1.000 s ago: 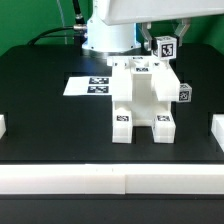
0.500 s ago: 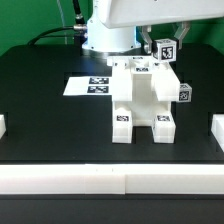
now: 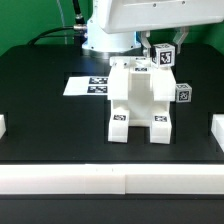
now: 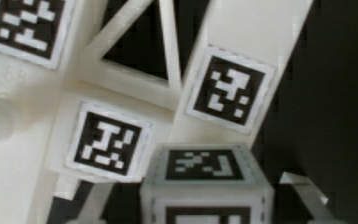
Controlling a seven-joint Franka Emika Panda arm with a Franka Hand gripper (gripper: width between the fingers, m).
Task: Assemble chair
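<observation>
When read from the exterior view's left, opened with a short white plastic bumper (image 3: 3, 126) at the edge of the matte black counter (image 3: 40, 115). Showed next the marker board (image 3: 96, 85), lying flat on the counter, well apart from that bumper. Behind and slightly right of it, showed the rounded white base of the robot arm (image 3: 108, 30), rising out of frame.

Found the chair (image 3: 138, 100), a chunky white plastic structure of slotted panels and blocks with square black-and-white tag stickers. Stood near the middle of the counter, just right of the marker board, with two tagged lower pieces facing the camera.

Found the end effector (image 3: 164, 50) over the chair's upper right corner, clenched on a small white tagged block (image 3: 163, 58) held slightly tilted. Could not tell if joined to the structure below or merely touching it. From the wrist view, caught the same block (image 4: 202, 185) nearest the lens, with three tag stickers on white chair panels beyond it and black counter to one side.

Further right, noted a second tagged white block (image 3: 183, 93) against the chair's right side, lower than the gripped one. Closed with a second white plastic bumper (image 3: 216, 128) at the counter's right edge. Along the front, noted a long white plastic rail (image 3: 110, 182) spanning the full width.
</observation>
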